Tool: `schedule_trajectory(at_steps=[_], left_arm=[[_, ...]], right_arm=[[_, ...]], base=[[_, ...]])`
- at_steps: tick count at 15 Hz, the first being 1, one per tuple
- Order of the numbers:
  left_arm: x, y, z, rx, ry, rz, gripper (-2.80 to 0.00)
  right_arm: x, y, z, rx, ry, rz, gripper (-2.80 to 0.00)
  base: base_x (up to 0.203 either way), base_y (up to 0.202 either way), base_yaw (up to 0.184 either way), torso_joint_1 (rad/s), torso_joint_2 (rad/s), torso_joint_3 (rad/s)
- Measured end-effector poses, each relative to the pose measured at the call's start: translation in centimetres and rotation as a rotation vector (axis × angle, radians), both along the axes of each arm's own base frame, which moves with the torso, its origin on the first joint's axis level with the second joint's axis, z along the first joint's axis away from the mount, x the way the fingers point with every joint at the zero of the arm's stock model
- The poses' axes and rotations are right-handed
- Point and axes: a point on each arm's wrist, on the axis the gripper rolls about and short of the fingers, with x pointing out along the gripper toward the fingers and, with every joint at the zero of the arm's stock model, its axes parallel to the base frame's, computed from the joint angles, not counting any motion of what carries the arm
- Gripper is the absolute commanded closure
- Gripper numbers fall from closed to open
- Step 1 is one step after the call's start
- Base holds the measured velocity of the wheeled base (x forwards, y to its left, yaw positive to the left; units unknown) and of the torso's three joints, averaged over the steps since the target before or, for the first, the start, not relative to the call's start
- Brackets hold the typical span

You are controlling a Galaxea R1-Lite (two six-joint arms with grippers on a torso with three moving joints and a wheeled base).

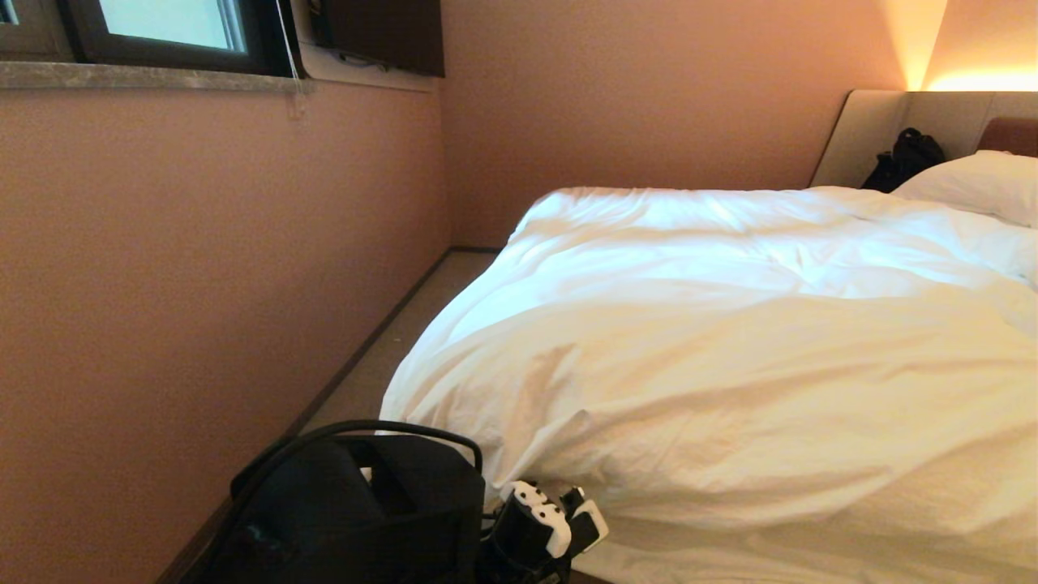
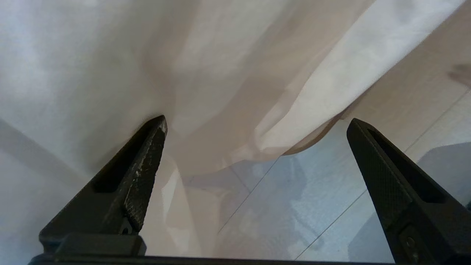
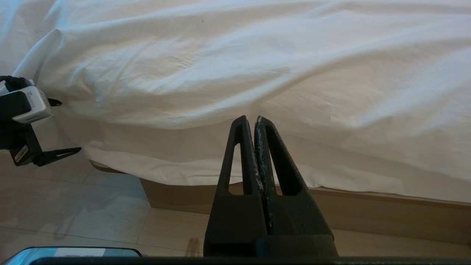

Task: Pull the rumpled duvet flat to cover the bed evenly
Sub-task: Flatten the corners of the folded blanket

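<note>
The white duvet lies creased over the bed, and its near left corner hangs over the bed's edge toward the floor. My left arm is low at that corner. My left gripper is open wide, and the hanging corner's lower edge lies in the gap between the jaws. One fingertip rests against the cloth. From the right wrist view the left gripper shows open at the corner. My right gripper is shut on nothing and points at the bed's side. The tan wooden bed base shows below the linens.
A pillow and a black bag lie by the beige headboard. A wall runs close along the bed's left side, with a narrow strip of floor between. Pale tiles lie under the left gripper.
</note>
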Motion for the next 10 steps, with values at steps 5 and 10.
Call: schedule_trajectory(at_steps=[5, 10], left_arm=[[-0.1, 0.2, 0.1, 0.04, -0.06, 0.099, -2.8], [-1.5, -0.8, 0.2, 0.083, -0.119, 0.156, -2.8]], right_arm=[[0.0, 0.0, 0.0, 0.0, 0.0, 0.0, 0.0], [0.0, 0.0, 0.0, 0.0, 0.0, 0.0, 0.0]], base=[[0.0, 0.0, 0.0, 0.0, 0.0, 0.0], [0.0, 0.0, 0.0, 0.0, 0.0, 0.0]])
